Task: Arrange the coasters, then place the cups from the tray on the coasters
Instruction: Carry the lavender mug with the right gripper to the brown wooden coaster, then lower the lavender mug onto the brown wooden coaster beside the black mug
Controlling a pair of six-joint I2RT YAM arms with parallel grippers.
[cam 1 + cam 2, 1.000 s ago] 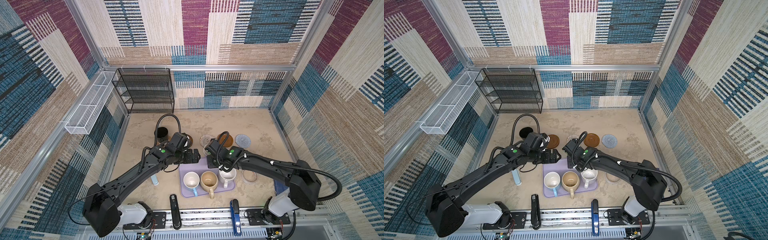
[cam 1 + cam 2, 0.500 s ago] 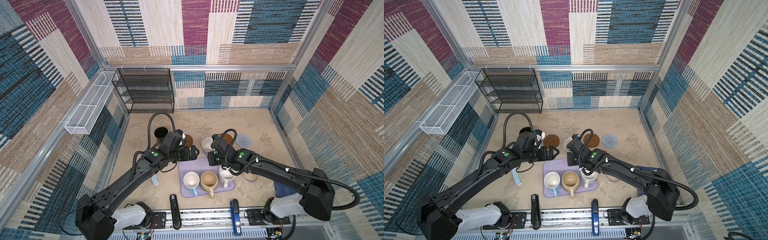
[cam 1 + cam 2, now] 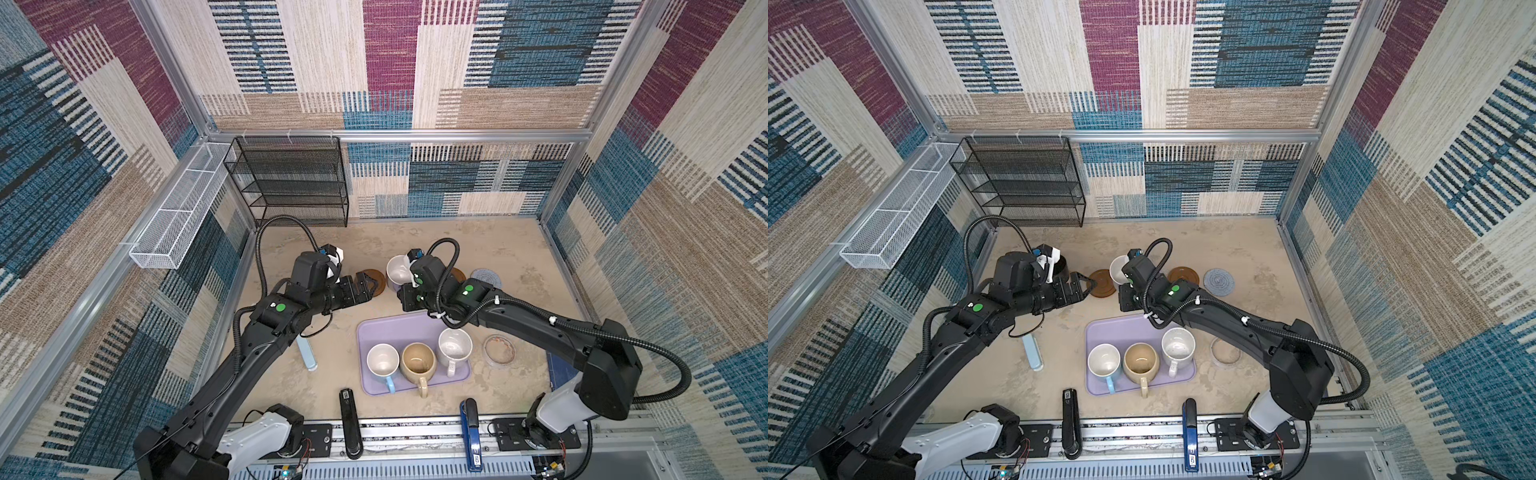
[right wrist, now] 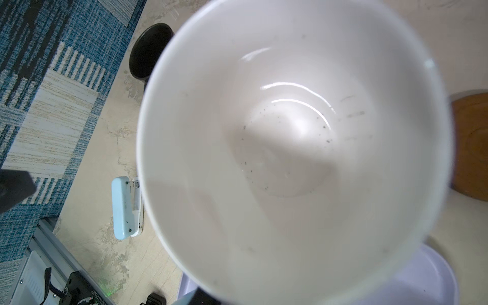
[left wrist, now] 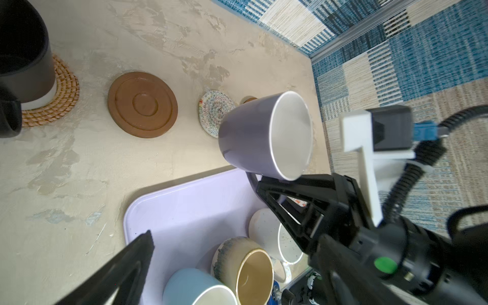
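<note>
- Beige mottled table [image 3: 498,257] lies inside a cell with woven patchwork walls, and a black wire shelf [image 3: 291,183] stands at the back.
- Five coasters lie in one row across the far part of the table: rattan coaster [image 5: 63,97], brown wooden coaster [image 5: 142,104], speckled coaster [image 5: 211,108], second wooden coaster [image 3: 1183,275] and blue-grey coaster [image 3: 1219,281]. They lie apart from each other, I think so that every cup gets its own place.
- One black mug [image 5: 23,60] stands upright on the rattan coaster, so this pair looks finished.
- At the right gripper [image 5: 260,182] the jaws are closed on the handle of the lavender mug [image 5: 264,134]. The mug is between the tray [image 3: 390,328] and the row, close to the speckled coaster, and it seems to be lifted off the table. Holding it by the handle leaves the base free to come down flat on a coaster.
- At the left gripper [image 3: 1087,282] the jaws are wide apart and hold nothing. It hovers near the edge of the brown wooden coaster, beside the black mug.
- Three cups wait close together on the near part of the tray: light blue mug [image 3: 382,361], beige mug [image 3: 419,362] and speckled white mug [image 3: 455,345]. The far part of the tray is bare.
- Beside the tray lies a clear dish [image 3: 498,351], which is not one of the coasters.
</note>
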